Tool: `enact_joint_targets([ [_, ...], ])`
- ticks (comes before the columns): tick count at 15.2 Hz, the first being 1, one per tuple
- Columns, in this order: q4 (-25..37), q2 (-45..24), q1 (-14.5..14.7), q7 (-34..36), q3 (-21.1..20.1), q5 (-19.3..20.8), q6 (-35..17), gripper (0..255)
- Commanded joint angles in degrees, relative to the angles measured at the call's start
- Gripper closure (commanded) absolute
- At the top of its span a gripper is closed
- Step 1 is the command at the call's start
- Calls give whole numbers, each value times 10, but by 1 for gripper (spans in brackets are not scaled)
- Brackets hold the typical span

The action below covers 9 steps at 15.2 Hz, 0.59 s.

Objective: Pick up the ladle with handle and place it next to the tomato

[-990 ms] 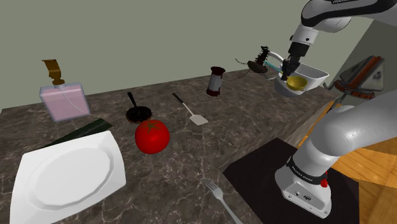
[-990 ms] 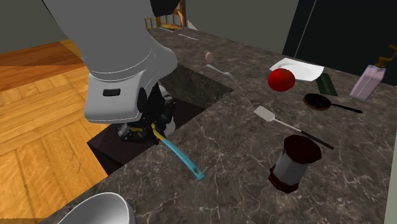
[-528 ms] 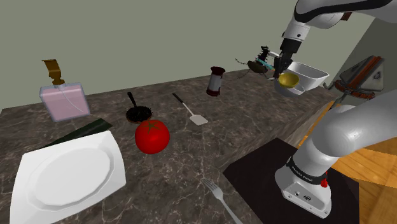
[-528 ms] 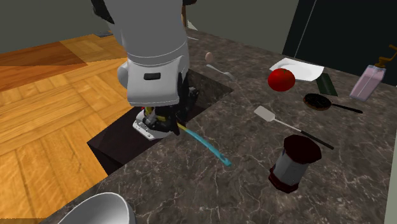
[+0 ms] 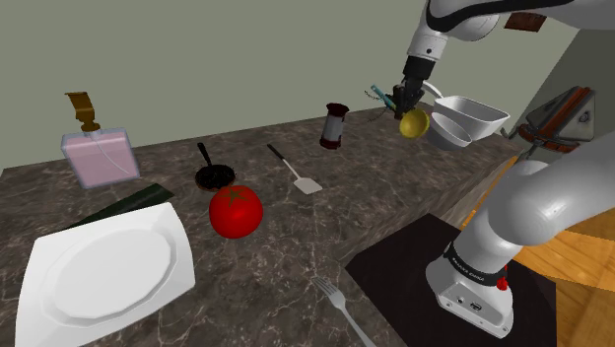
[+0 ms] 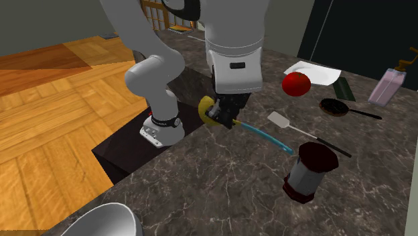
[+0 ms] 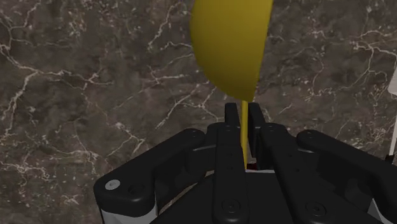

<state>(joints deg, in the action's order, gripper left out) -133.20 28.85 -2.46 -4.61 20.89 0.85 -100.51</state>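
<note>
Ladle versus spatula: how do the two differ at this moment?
The yellow-bowled, blue-handled ladle is clasped in the black end effector, off the dark veined counter; the pale-bladed, dark-handled spatula lies flat on it, untouched. The ladle ends in a deep bowl, the spatula in a flat blade. Both are long-handled utensils.

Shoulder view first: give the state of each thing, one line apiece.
claw: shut on the ladle's handle
ladle: held, lifted clear of the counter
tomato: resting on the counter
grinder: standing upright
spatula: lying flat
plate: flat, empty
</note>
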Motion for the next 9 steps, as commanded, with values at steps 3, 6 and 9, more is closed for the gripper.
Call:
enact_joint_targets([
  [3, 11, -26, 27, 48, -36, -29, -18, 255],
  [6, 30, -54, 47, 80, -60, -50, -30, 255],
  [9, 55, -87, 66, 110, -82, -68, -41, 255],
])
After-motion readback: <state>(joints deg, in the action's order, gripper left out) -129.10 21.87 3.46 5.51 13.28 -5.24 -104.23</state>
